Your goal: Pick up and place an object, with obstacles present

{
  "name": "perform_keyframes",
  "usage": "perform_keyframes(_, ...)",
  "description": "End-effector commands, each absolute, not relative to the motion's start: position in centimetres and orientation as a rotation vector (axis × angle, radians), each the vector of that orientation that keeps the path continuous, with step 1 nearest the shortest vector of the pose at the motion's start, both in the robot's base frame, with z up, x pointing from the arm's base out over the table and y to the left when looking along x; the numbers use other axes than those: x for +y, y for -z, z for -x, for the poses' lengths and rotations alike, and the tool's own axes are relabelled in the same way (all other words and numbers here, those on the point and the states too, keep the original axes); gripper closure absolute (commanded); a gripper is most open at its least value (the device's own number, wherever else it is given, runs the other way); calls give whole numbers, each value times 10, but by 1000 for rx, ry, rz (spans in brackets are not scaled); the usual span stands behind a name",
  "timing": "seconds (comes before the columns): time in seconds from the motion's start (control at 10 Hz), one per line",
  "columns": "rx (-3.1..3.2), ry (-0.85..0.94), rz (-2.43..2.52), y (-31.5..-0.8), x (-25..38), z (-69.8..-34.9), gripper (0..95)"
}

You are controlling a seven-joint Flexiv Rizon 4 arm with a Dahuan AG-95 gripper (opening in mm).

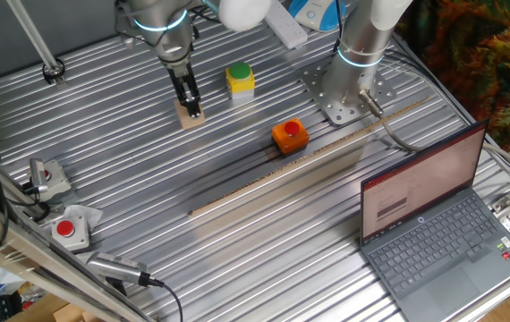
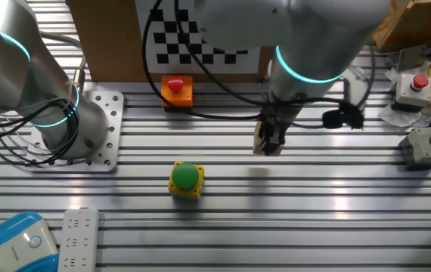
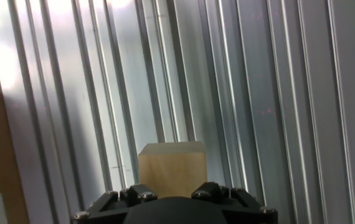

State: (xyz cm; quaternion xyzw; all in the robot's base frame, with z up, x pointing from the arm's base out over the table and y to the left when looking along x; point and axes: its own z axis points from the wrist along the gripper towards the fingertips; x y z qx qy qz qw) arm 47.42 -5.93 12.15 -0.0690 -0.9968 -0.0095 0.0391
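The object, a small pale tan wooden block [image 1: 184, 116], is held in the air above the back left of the ribbed metal table. My gripper [image 1: 191, 105] holds it from straight above with its dark fingers on either side. In the other fixed view the block [image 2: 261, 140] shows partly behind the fingers of the gripper [image 2: 271, 142]. The hand view has the block [image 3: 172, 167] centred between the jaws of the gripper [image 3: 172, 186], which is shut on it. The block hangs clear of the table.
A yellow box with a green button [image 1: 241, 79] stands just right of the block. An orange box with a red button [image 1: 289, 134] sits against a long thin wooden strip [image 1: 327, 159]. A second arm's base [image 1: 349, 85], an open laptop [image 1: 434, 219] and grey button boxes [image 1: 69, 228] ring the table.
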Motion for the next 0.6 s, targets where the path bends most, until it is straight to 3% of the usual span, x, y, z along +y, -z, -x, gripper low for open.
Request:
perform_keyframes(0.1,-3046,29,218,-136,-57,-480,950)
perform_keyframes(0.6,-3011,15,244,-176,-43,-499,950)
